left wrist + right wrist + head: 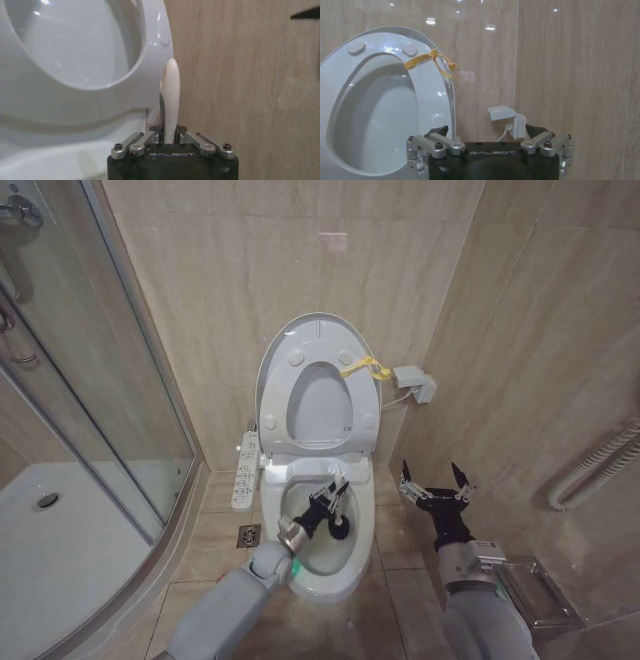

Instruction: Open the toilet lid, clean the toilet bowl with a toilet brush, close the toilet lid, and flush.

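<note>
Head view: the toilet lid (300, 345) and the ring seat (325, 405) stand raised against the wall tiles, the yellow strap (365, 366) hanging at the lid's edge; the left gripper (332, 502), closed on the toilet brush (337, 525), holds the dark bristle head inside the toilet bowl (368, 532), while the right gripper (437, 482) hovers beside the bowl over the floor with its fingers spread wide. Likely hazards, as a judgement: a hard scrub could twist the thin handle out of the grip and drop it into the bowl, or the left arm could knock the upright seat forward onto itself. Left wrist view: the white handle (169, 101) stands clamped between the fingers, close to the raised seat's rim (150, 56); the gripper body reads "GALBOT". Right wrist view: the open right gripper (490, 144) faces the lid, the strap and a white wall fitting (510, 122); it also reads "GALBOT".
</note>
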Tool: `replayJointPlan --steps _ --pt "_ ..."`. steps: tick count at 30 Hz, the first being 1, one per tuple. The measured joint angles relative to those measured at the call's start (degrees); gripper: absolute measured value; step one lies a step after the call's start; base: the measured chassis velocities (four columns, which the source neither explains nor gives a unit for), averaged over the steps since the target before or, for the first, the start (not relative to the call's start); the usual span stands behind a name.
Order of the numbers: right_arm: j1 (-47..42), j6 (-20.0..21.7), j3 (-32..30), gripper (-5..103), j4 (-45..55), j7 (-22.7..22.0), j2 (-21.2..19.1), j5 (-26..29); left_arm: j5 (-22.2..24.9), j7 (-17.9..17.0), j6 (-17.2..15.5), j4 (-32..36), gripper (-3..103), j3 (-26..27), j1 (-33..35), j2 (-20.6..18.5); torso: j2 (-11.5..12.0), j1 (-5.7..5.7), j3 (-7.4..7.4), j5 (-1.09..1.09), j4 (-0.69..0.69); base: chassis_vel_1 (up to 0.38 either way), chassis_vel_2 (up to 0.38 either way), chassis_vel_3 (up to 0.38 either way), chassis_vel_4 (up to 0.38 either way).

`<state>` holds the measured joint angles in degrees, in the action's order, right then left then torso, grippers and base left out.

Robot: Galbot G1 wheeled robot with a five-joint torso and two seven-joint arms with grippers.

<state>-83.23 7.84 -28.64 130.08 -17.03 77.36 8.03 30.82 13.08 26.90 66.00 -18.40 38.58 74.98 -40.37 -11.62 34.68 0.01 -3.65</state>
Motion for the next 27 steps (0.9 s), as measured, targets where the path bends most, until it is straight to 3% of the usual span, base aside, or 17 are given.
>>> replayJointPlan --steps 7,19,27 --pt "0.0 0.0 0.0 100 0.0 0.0 0.0 0.0 -0.6 1.08 0.63 -3.5 17 -1.02 -0.49 0.14 0.0 0.0 -0.01 -0.01 -0.02 0.0 0.0 0.0 0.0" --pt "0.0 0.0 0.0 100 0.0 0.0 0.0 0.0 -0.58 0.81 0.49 -1.54 17 -0.91 -2.49 2.47 0.0 0.0 0.01 -0.01 -0.04 0.0 0.0 0.0 0.0" --pt "0.0 0.0 0.0 100 0.0 0.0 0.0 0.0 -1.39 2.27 1.67 -5.51 17 -1.86 -1.04 1.72 0.0 0.0 0.0 -0.01 0.01 0.0 0.0 0.0 0.0"
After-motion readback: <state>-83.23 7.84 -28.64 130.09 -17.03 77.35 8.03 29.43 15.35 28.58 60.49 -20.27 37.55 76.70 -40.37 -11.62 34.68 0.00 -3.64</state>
